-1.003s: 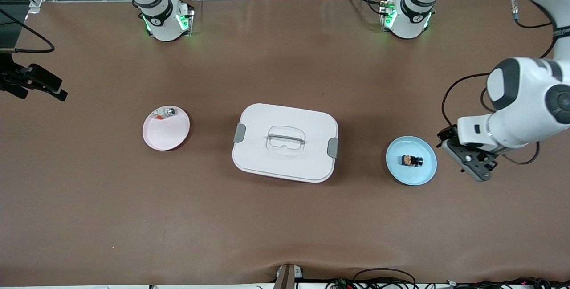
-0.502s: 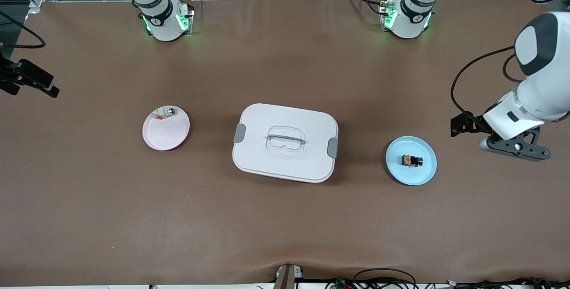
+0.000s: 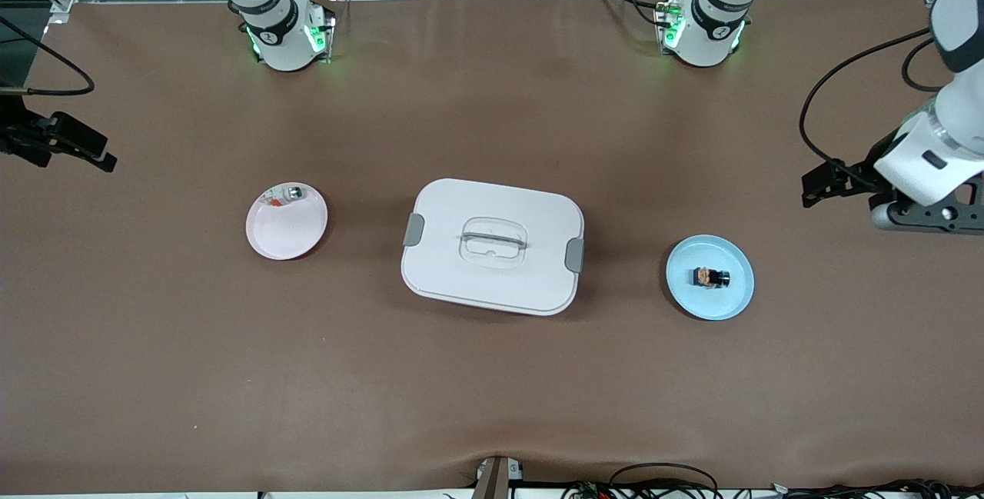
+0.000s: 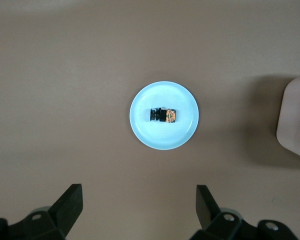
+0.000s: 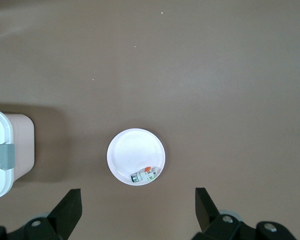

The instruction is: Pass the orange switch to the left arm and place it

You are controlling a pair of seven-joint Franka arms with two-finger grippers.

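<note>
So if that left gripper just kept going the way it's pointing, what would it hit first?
Probably bare table: the left gripper, fingers apart, points down. The blue plate with the orange switch lies just ahead of its fingertips, though depth is unclear.

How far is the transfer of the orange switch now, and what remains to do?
The transfer looks done: the orange switch lies on the blue plate, toward the left arm's end, apart from the box. The left gripper is open and empty above that plate. The right gripper is open above the pink plate. No grasping, handover or placing remains.
</note>
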